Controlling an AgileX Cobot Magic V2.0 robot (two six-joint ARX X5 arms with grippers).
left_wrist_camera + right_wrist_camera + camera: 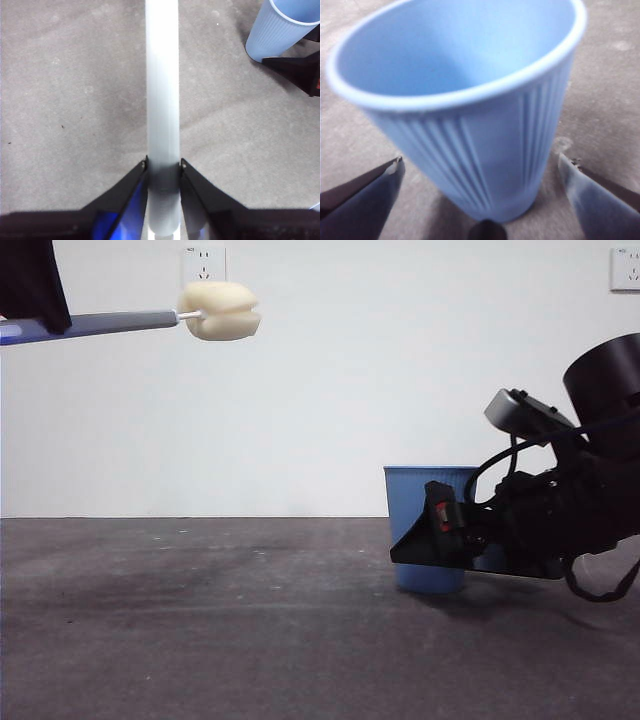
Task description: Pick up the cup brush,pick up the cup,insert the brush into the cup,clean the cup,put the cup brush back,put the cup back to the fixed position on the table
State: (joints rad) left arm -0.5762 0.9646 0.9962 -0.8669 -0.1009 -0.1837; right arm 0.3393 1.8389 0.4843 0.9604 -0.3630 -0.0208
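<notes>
My left claw [163, 167] is clamped on the cup brush [162, 100], both jaws pressed against the grey handle near its end. In the front view the cup brush [150, 320] is held high above the tabletop [200, 620], roughly level, handle running in from the upper left edge, cream-yellow sponge head [221, 310] pointing toward the middle. The brush touches nothing but my claw.

My right claw [480, 175] is spread wide, one jaw on either side of the cup [470, 115], gap visible on both sides, no contact that I can see. The cup sits upright on the tabletop [610, 100], mouth up, ribs visible down the wall, inside looks bare.

In the front view the cup [420, 500] stands right of centre, base on the tabletop, and my right claw [440, 535] comes in low from the right edge, covering the cup's lower right part. In the left wrist view the cup [280, 30] is in the far corner with a black jaw tip just beside it. Brush and cup are well apart.
</notes>
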